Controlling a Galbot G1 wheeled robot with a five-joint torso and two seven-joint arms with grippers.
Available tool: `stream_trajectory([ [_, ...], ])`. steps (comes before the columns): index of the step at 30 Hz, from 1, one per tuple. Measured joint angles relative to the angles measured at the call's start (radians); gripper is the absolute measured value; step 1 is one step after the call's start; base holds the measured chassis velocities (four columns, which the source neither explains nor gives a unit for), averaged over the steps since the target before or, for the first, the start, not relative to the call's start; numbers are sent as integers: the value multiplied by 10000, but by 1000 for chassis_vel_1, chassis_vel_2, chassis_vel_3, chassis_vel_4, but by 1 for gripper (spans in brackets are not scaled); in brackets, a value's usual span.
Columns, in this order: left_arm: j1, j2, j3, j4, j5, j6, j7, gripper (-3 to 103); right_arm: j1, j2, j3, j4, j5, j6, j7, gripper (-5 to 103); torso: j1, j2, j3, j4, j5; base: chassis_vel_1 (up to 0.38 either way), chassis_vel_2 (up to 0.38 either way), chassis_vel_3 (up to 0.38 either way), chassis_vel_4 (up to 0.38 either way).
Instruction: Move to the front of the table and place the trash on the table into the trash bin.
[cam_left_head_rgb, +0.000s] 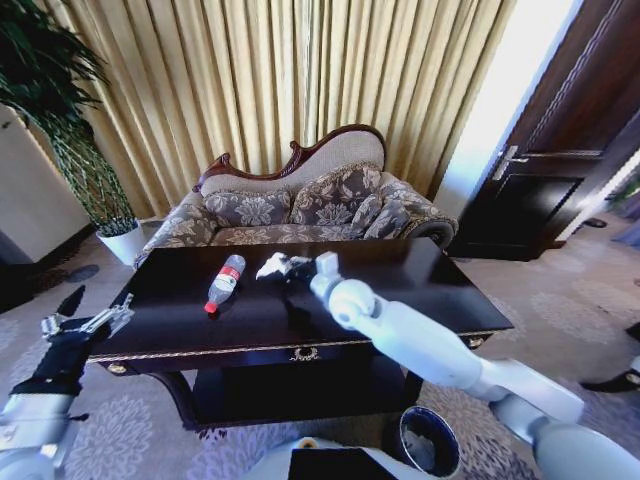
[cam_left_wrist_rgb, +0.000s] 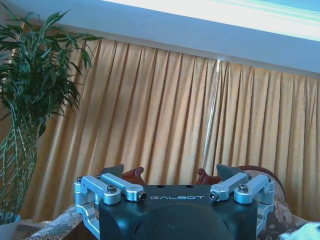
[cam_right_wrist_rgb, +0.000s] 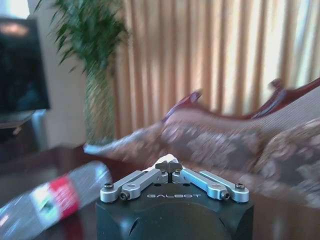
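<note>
Right gripper pinches the tissue above the table — bottle beside; left gripper spread.

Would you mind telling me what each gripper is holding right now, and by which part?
The right gripper is shut on the crumpled white tissue, pinching its edge. The left gripper is open, holding nothing.

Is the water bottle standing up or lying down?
Lying down. The bottle rests flat on its side on the dark table, red cap pointing toward the table's front edge, beside the right gripper.
</note>
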Motion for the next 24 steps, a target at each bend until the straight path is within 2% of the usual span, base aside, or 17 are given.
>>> stream_trajectory([
  [2,-1,2,0,-1,-29,-1,-61,100,-141,-194,330,155,0,20,40,0,0,0,-1,-4,-1,0,0,0,0],
  [5,-64,177,-42,63,-101,3,-161,100,-858,-1009,1666,711,-52,47,173,0,-1,1,-1,-5,-1,0,0,0,0],
  [6,-64,177,-42,63,-101,3,-161,100,-858,-1009,1666,711,-52,47,173,0,-1,1,-1,-5,-1,0,0,0,0],
  [9,-146,414,-83,141,-205,19,-190,100,-2062,-1733,3031,1004,-348,130,178,0,-2,0,0,-5,4,0,0,0,0],
  [10,-146,414,-83,141,-205,19,-190,100,-2062,-1733,3031,1004,-348,130,178,0,-2,0,0,-5,4,0,0,0,0],
  [13,-134,625,-112,214,-300,23,-184,100,-3658,-2549,4629,1452,-835,313,-7,0,-2,0,0,-8,3,0,0,0,0],
  [15,-133,656,-113,236,-309,23,-179,100,-3997,-2731,4967,1558,-987,397,-25,0,-2,0,0,-8,3,0,0,0,0],
  [16,-142,688,-98,272,-315,20,-170,100,-4676,-3003,5658,1793,-1269,493,-52,0,-2,1,-2,-4,-3,0,0,0,0],
  [18,-144,691,-83,284,-324,20,-166,100,-5047,-3075,5978,1908,-1339,505,-56,0,-3,1,-2,-4,-3,0,0,0,0],
  [20,-126,747,-74,331,-442,9,-159,100,-6115,-3043,6844,2187,-1551,586,60,0,-2,1,-2,-1,-5,0,0,0,0],
  [22,-119,786,-73,367,-463,4,-152,100,-6301,-2999,6956,2213,-1604,633,112,0,-2,1,-2,-2,-5,0,0,0,0],
  [24,-105,1010,-79,575,-551,-91,-84,100,-7047,-2731,7400,2279,-1871,1013,279,0,-2,1,-1,-3,0,0,0,0,0],
])
